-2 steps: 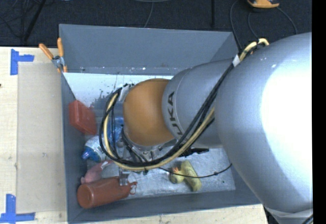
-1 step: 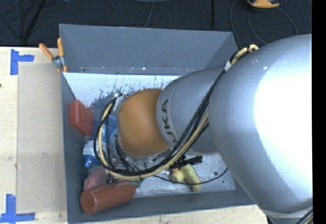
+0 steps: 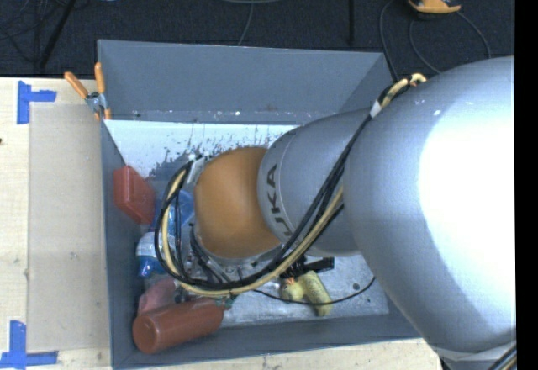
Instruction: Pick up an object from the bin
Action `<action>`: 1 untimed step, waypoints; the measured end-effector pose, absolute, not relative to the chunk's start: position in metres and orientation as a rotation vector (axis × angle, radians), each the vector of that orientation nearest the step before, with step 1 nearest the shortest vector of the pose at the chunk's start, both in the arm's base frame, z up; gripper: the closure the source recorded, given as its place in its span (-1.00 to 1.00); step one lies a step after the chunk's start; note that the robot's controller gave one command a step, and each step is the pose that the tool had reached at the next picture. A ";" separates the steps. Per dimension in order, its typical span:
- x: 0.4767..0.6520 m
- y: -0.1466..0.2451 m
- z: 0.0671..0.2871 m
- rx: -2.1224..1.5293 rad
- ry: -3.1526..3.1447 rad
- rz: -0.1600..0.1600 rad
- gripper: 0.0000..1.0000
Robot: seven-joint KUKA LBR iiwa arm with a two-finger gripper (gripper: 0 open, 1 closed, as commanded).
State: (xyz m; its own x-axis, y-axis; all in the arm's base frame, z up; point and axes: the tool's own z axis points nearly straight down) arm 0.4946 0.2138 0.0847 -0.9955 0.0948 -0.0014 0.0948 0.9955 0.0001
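Three reddish things (image 3: 133,193) (image 3: 178,326) (image 3: 154,294), one blue-and-white thing (image 3: 150,257), one yellow thing (image 3: 312,292).

The arm (image 3: 437,217) comes into the bin (image 3: 244,82) from the right. Its wrist (image 3: 231,204) is over the middle of the bin's floor. A block (image 3: 133,193) lies against the left wall. A packet (image 3: 151,255) lies in front of the block, partly under the wrist's cables. A long tube (image 3: 176,326) lies in the near left corner, along the near wall. A lump (image 3: 155,294) sits just behind the tube. A little bent thing (image 3: 313,293) lies by the near wall, well apart from the tube, on its right.
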 end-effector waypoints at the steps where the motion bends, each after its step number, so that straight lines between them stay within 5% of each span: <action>1: 0.520 0.210 0.120 0.053 3.146 -0.003 1.00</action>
